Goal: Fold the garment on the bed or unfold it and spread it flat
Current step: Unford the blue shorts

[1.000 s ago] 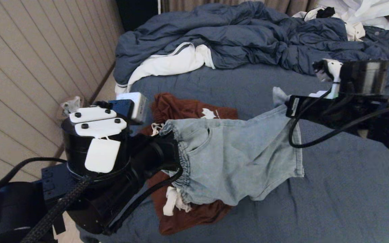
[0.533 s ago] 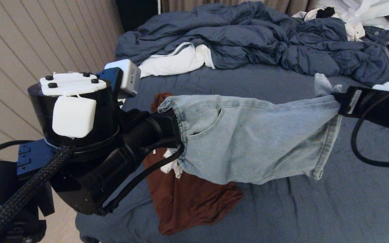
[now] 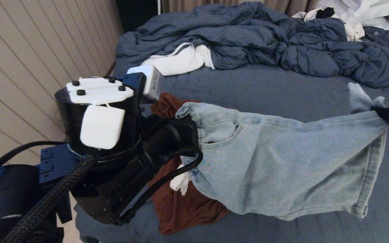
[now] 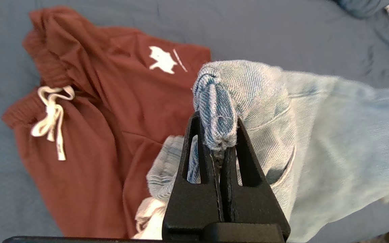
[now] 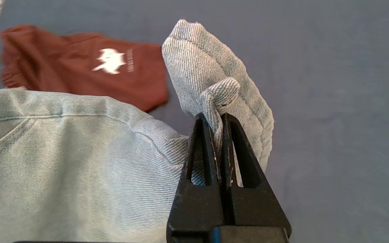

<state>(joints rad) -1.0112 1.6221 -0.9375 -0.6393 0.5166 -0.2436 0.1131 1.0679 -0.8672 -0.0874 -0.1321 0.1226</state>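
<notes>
I hold the pale denim shorts [image 3: 282, 162] off the bed [image 3: 265, 87] between my two grippers, and they now hang as one long, nearly taut sheet across the front of the mattress. A second ago the cloth was bunched and sagging, its hem drooping close to the sheet; now the top edge runs almost straight from one grip to the other.

My left gripper [image 4: 218, 148] is clenched on the gathered waistband, the bunched denim standing up between its black fingers [image 4: 194, 158]. It sits slightly to the right of where it was a second ago, above the rust-red shorts [image 3: 184, 202] that lie crumpled on the sheet, white drawstring and white logo showing.

My right gripper [image 5: 218, 118] is pinched shut on a fold of the leg hem, a tuft of fabric poking up past its tips. This arm has swung far out to my right: earlier its camera block and cable filled the right middle of the head view, now only the tip shows at the frame's edge [image 3: 388, 114].

Some of the red shorts' lower part lies uncovered. The blue duvet [image 3: 265, 37] stays heaped at the far side of the bed, with white clothing [image 3: 177, 62] beside it and more white cloth in the far right corner.
</notes>
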